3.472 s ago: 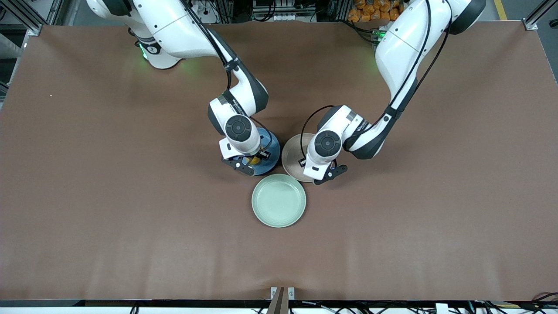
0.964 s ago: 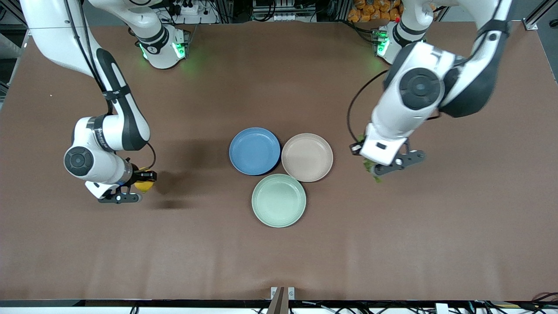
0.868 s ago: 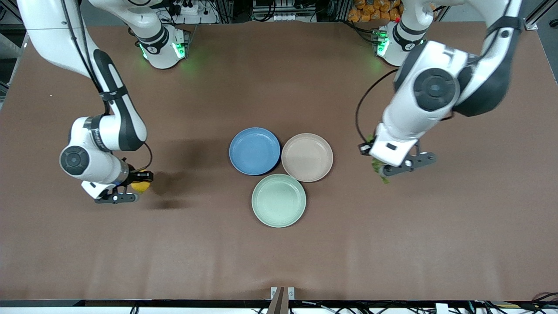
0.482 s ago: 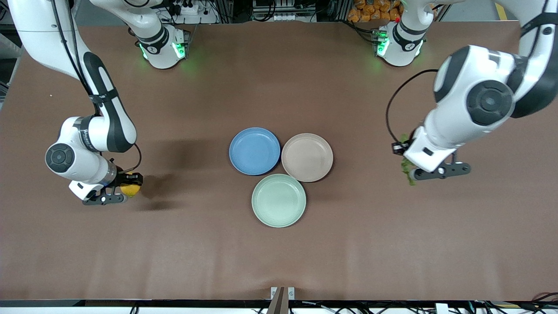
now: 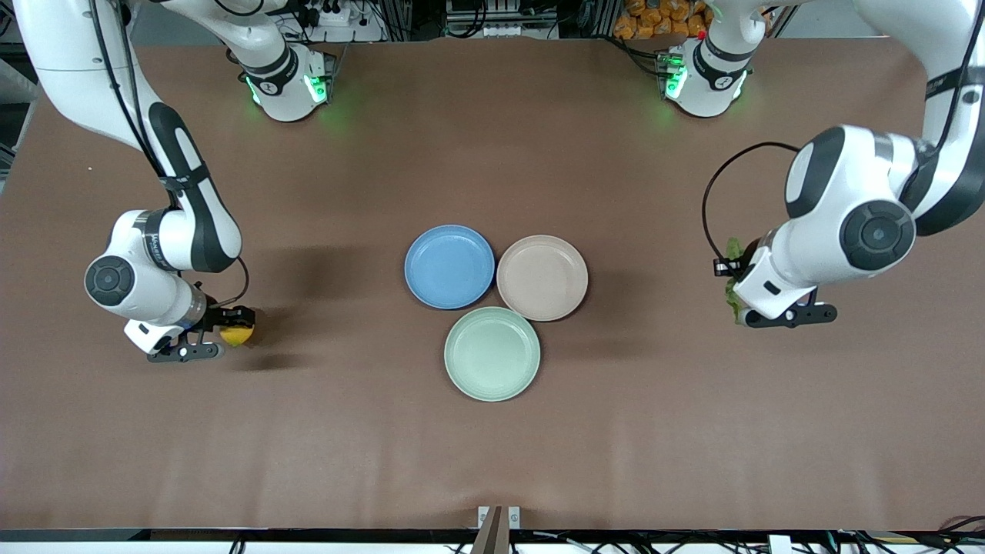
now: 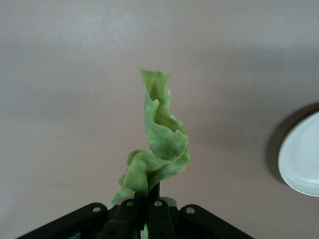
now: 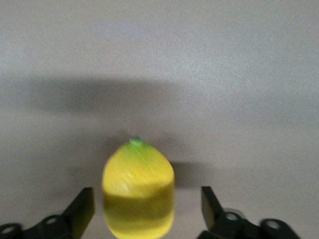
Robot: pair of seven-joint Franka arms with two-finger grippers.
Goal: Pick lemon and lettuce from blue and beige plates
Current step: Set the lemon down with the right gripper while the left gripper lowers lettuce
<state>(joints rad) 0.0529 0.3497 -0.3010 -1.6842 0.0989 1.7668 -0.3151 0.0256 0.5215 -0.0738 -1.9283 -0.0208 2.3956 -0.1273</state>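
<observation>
You are carrying the lettuce clear: right gripper [image 5: 223, 336] opening to release lemon [image 5: 235, 335], left gripper [image 5: 742, 296] pinching lettuce [image 6: 157, 142]; lower gently toward the bench [image 5: 492, 462] end.

The brown table [image 5: 492, 454] carries a blue plate [image 5: 449, 266], beige plate [image 5: 542, 277] and green plate [image 5: 492, 353], clustered together.

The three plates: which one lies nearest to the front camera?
The pale green plate. It lies lowest in the front view, while the blue plate and the beige plate sit side by side farther from that camera.
</observation>
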